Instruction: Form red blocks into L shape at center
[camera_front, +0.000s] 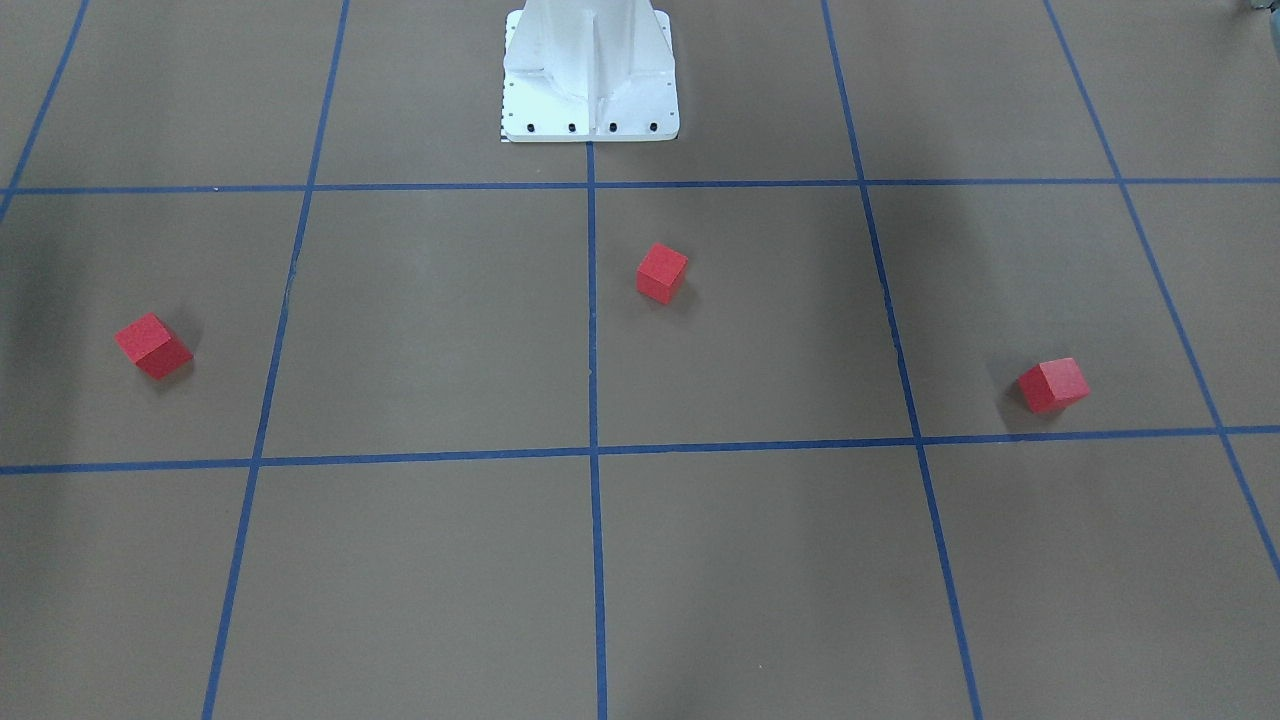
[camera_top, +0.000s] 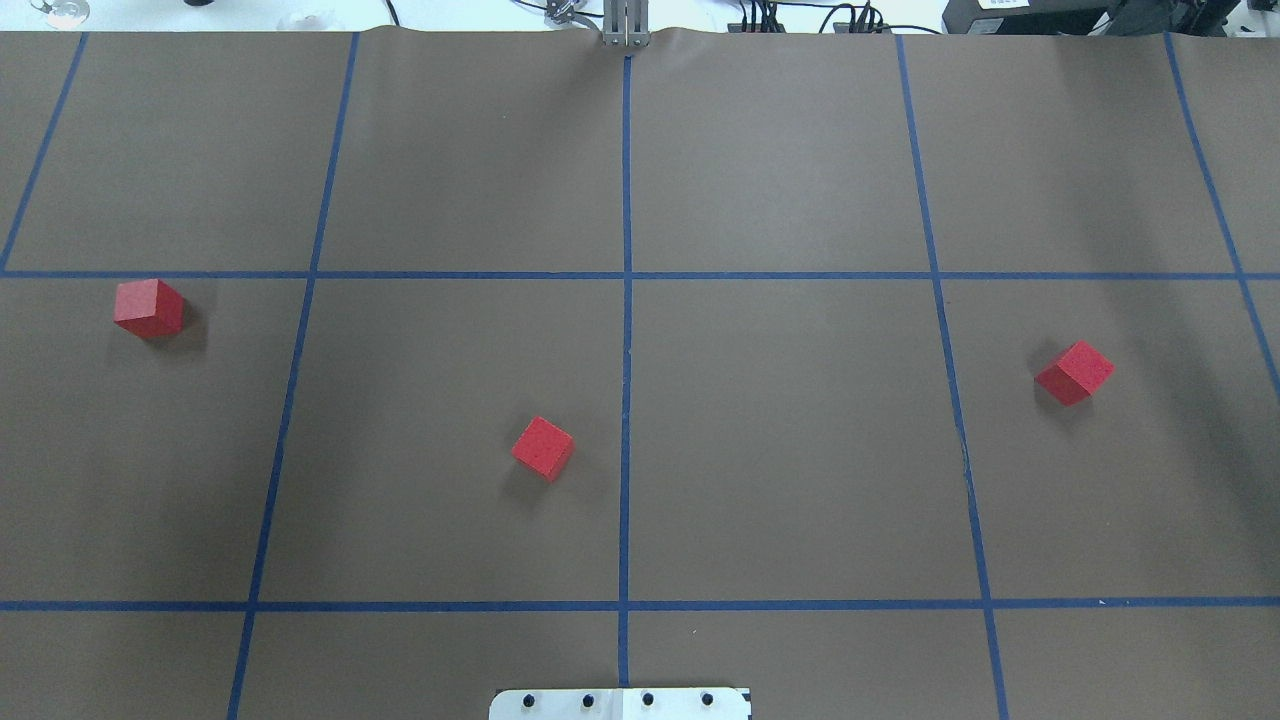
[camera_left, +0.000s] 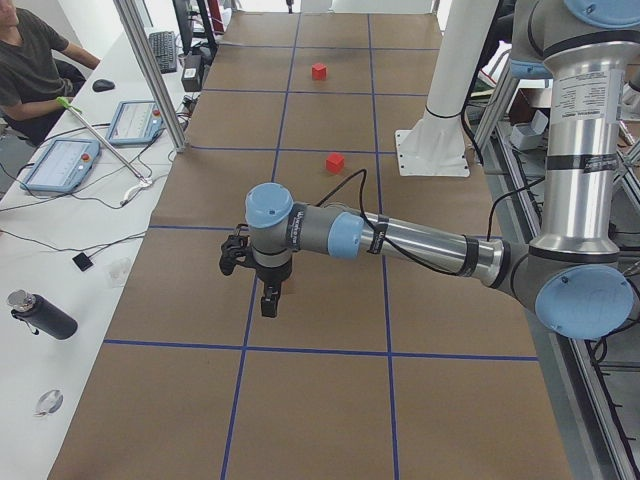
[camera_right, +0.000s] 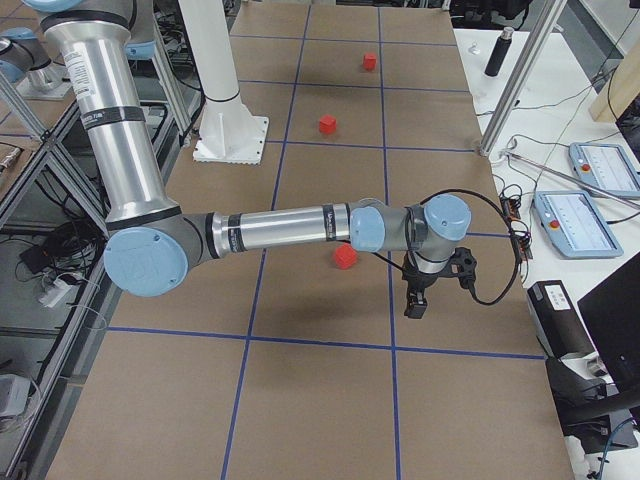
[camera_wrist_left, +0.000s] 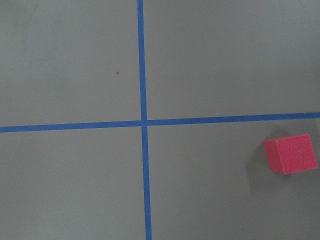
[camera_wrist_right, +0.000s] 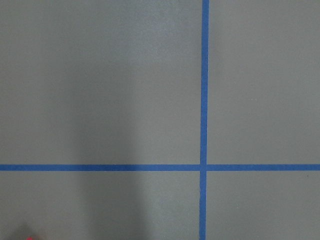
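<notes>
Across the bench, left to right in the overhead view: left block, in the outermost left square, well apart from the center; middle block, just beside the middle tape line on its left side; right block, in the outer right square, well clear of that square's inner tape line. The three red blocks lie well apart, each turned askew to the grid, so no part of the L is yet formed. Left gripper and right gripper each hang above the bench toward their own ends, seen only from the side; the jaws of both stand wide open. Step in hand, as judged: the first fetch. Next move calls for descending on an outer block, squaring the jaws to its rotated faces, and carrying it in beside the middle block
</notes>
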